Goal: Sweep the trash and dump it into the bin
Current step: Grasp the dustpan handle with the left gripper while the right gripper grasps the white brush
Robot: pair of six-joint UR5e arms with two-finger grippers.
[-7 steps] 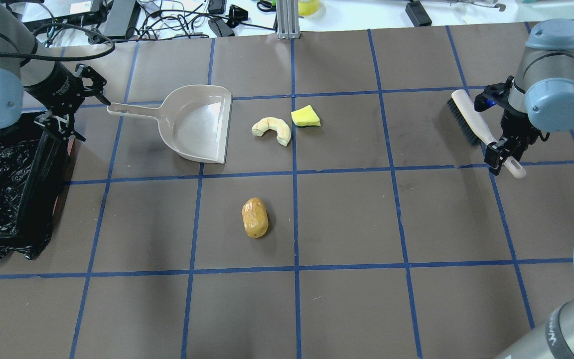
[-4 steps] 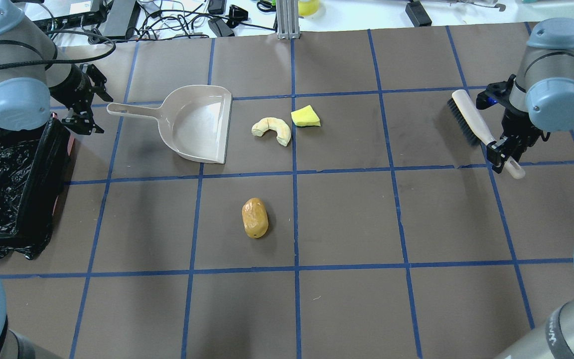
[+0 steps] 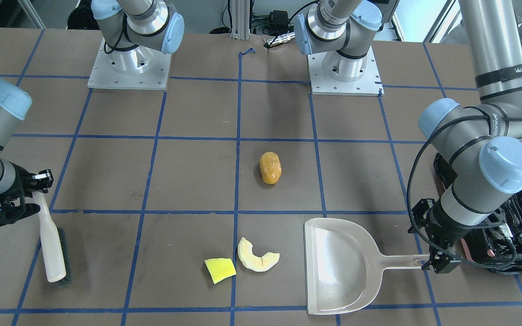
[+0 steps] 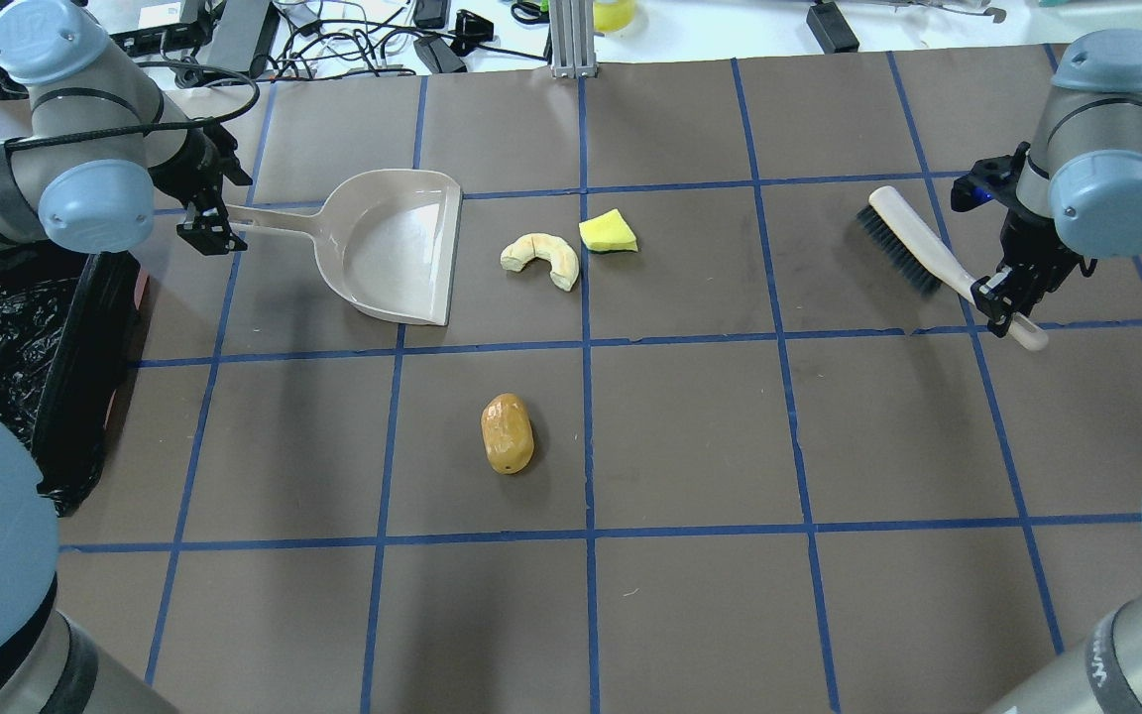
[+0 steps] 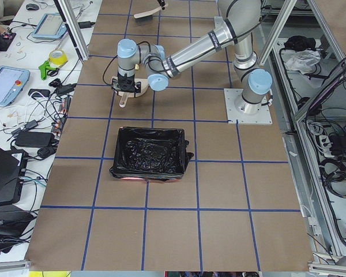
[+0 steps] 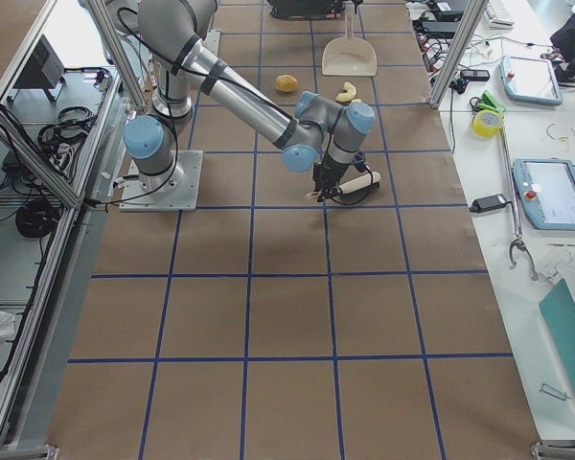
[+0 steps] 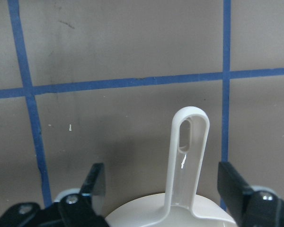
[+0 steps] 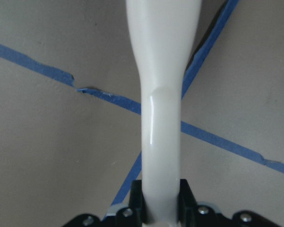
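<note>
- The table (image 4: pixel 710 436) is covered with a dull brown sheet, and blue tape lines (image 4: pixel 690 533) divide it into big squares.
- Behind the far edge there is a white bench with black cables and power bricks (image 4: pixel 353 40), and a metal post (image 4: pixel 566 40) stands at the middle of that edge.
- The bin (image 4: pixel 95 337) stands at the left edge of the table. It is lined with a shiny, wrinkled black bag, and a little pink rim shows at one corner.
- The dustpan (image 4: pixel 398 248) lies flat in the far left part of the table, with its handle toward the left edge and its mouth toward the middle.
- The left gripper (image 4: pixel 216 205) is at the end of this handle. Its jaws are spread, one on each side of the handle, with a gap on both sides.
- The trash is three pieces, all on the table and outside the dustpan.
- The cream crescent (image 4: pixel 541 258) lies just beside the dustpan mouth.
- The yellow wedge (image 4: pixel 608 232) is next to the crescent, on the side of the right edge.
- The brown lump (image 4: pixel 507 433) lies alone near the centre of the table, well apart from the other two.
- The right gripper (image 4: pixel 1002 297) is near the right edge and pinches the brush (image 4: pixel 918 236) by its pale handle, close to the handle end.
- The dark bristles point toward the middle of the table, and I cannot tell if they touch the sheet.
</note>
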